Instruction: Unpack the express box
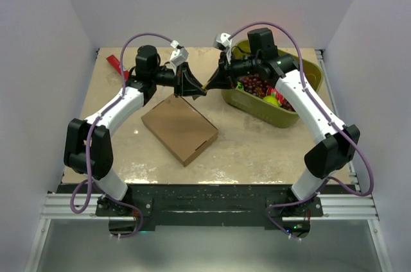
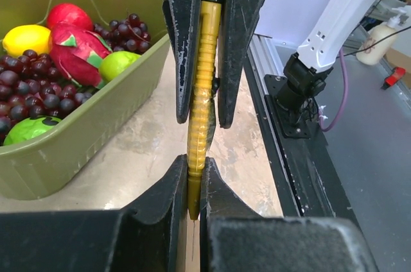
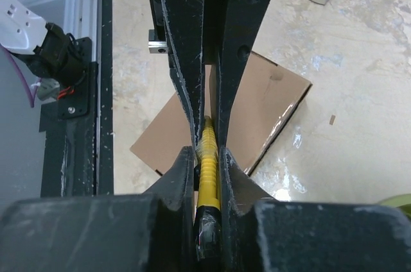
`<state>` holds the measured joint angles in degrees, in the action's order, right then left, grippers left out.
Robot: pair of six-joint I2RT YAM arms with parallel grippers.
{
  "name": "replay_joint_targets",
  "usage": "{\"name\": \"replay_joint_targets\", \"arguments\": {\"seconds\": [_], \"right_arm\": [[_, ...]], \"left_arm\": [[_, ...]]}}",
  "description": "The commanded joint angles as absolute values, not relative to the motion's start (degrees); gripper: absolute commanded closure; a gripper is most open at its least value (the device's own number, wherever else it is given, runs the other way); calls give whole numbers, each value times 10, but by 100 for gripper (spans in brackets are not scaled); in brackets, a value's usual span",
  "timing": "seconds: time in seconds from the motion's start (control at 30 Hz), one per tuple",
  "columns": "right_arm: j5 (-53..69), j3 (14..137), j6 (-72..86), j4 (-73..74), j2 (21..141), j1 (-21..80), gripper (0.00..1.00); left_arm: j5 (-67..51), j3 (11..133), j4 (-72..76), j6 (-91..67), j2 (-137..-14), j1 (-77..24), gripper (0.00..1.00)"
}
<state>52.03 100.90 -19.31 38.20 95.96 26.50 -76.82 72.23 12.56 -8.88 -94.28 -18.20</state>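
Pinching a yellow ribbed tool [image 2: 202, 79] from opposite ends with left fingers [image 2: 168, 204] and right fingers [image 3: 176, 179] clamped narrow, over the express box [image 1: 180, 128] flat on the bench [image 1: 257, 147] below them; probably light, stiff cardboard, best gripped at a lid edge.

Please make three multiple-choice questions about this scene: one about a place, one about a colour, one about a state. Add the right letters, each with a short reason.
1. Where does the green tub stand?
A. far right of the table
B. near left corner
C. middle of the table

2. What colour is the tool clamped by the left gripper and the right gripper?
A. blue
B. yellow
C. white

3. How is the express box?
A. lid open
B. closed, lying flat
C. lifted up

1 A: it stands by the right arm, on the far side.
2 B: both wrist views show a yellow ribbed handle.
3 B: it lies shut on the table, untouched.
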Motion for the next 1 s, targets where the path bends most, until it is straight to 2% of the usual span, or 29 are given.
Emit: {"name": "replay_joint_targets", "arguments": {"seconds": [0.0,0.03,0.07,0.17,0.2,0.27,0.33,0.4,0.43,0.57,0.67,0.8,0.93,0.97], "right_arm": [[539,1030,-208,399,960,270,100],[528,1021,-204,389,955,270,100],[496,1012,-193,379,941,270,100],[400,961,-136,325,910,269,100],[330,948,-116,314,885,269,100],[267,904,-93,280,860,269,100],[211,859,-87,254,825,269,100],[178,839,-85,251,806,269,100],[175,820,-85,253,801,269,100],[148,770,-78,240,769,269,100],[132,751,-67,231,759,268,100],[89,753,-47,221,769,269,100],[75,775,-26,216,805,269,100],[79,778,-21,212,809,268,100]], "left_arm": [[-737,735,101,-78,-935,-185,100],[-715,737,92,-62,-934,-185,97],[-698,739,62,-50,-931,-185,75],[-610,746,6,-4,-918,-179,49],[-593,745,1,0,-912,-177,45],[-539,736,-30,33,-894,-163,36],[-504,724,-50,61,-877,-149,32],[-463,722,-110,96,-868,-143,21],[-446,719,-137,144,-856,-142,11],[-356,671,-193,160,-806,-126,8],[-270,627,-221,111,-781,-108,7],[-134,607,-293,-36,-797,-92,7],[-178,563,-320,-103,-805,-40,6],[-189,557,-329,-114,-814,-37,0]]}}
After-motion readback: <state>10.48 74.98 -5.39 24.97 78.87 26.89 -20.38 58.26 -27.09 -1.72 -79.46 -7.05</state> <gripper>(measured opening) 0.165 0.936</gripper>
